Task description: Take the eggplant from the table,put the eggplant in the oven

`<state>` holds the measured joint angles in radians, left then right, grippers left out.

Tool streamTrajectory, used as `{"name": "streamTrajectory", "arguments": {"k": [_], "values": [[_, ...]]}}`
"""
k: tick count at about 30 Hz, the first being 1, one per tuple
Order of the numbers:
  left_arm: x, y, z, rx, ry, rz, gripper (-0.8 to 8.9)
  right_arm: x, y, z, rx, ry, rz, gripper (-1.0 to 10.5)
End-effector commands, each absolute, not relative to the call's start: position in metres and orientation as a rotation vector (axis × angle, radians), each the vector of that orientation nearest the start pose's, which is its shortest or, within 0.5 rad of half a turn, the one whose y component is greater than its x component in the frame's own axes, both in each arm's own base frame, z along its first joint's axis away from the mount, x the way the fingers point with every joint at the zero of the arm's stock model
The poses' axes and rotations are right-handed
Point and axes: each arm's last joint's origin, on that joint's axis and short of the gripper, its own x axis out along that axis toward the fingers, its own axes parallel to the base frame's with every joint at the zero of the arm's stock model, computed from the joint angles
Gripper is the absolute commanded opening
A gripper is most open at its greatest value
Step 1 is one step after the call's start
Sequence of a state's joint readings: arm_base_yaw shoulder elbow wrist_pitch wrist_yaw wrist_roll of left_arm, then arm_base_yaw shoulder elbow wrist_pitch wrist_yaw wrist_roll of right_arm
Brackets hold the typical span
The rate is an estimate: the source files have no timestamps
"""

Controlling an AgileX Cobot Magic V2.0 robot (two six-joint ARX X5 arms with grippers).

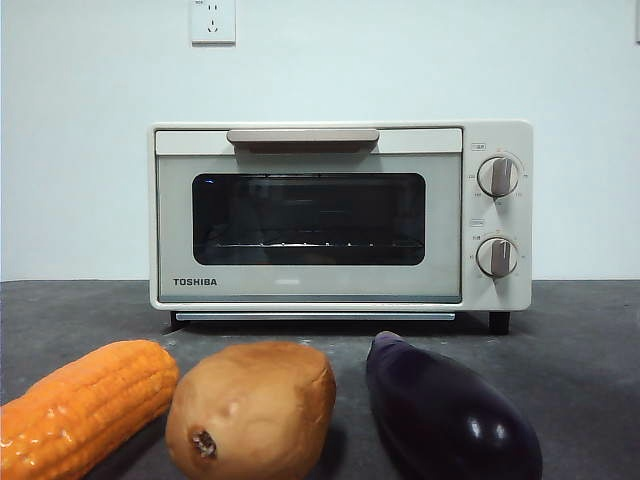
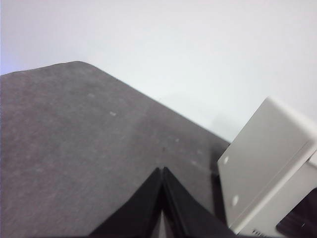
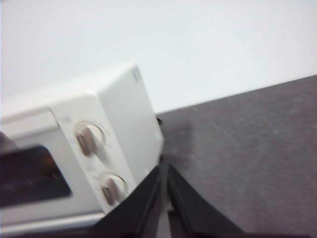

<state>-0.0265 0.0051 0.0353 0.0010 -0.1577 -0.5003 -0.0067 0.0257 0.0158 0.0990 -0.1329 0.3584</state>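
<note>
We hold both arms back, the oven [image 1: 340,215] door closed. The left claw [image 2: 162,171] and the right claw [image 3: 163,168] each hang pinched together and empty over the bare table [image 1: 580,330], flanking the oven. The eggplant [image 1: 450,410] lies out of both claws' sight, in front of the oven beside a potato [image 1: 250,410]. We judge the door must open first, then a mid-body grip.

The right gripper [image 3: 164,171], jaws pressed together, hangs over the table [image 3: 257,148] just beside the oven [image 3: 99,148], near its two knobs [image 3: 89,140]
</note>
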Motion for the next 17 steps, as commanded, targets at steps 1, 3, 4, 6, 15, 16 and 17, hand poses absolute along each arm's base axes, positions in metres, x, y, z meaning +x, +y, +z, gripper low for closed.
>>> {"name": "streamTrajectory", "arguments": {"k": [1,3,4,6,15,16,17], "values": [[0.095,0.001,0.182,-0.546,-0.116,0.075,0.04,0.096,0.004,0.183,0.456,-0.077,0.164,0.0],[0.094,0.000,0.187,-0.545,-0.115,0.021,0.04,0.095,0.004,0.189,0.462,-0.068,0.174,0.0],[0.093,-0.001,0.190,-0.543,-0.103,0.001,0.04,0.093,0.004,0.193,0.463,-0.053,0.169,0.0],[0.092,-0.002,0.195,-0.541,-0.050,-0.031,0.04,0.090,0.004,0.202,0.465,-0.020,0.159,0.0],[0.096,-0.007,0.236,-0.510,0.221,-0.132,0.04,0.080,0.003,0.260,0.431,0.123,0.106,0.0],[0.098,-0.007,0.242,-0.495,0.229,-0.144,0.04,0.080,0.003,0.265,0.421,0.146,0.103,0.0],[0.101,-0.008,0.250,-0.480,0.243,-0.158,0.04,0.081,0.004,0.271,0.408,0.178,0.108,0.0]]}}
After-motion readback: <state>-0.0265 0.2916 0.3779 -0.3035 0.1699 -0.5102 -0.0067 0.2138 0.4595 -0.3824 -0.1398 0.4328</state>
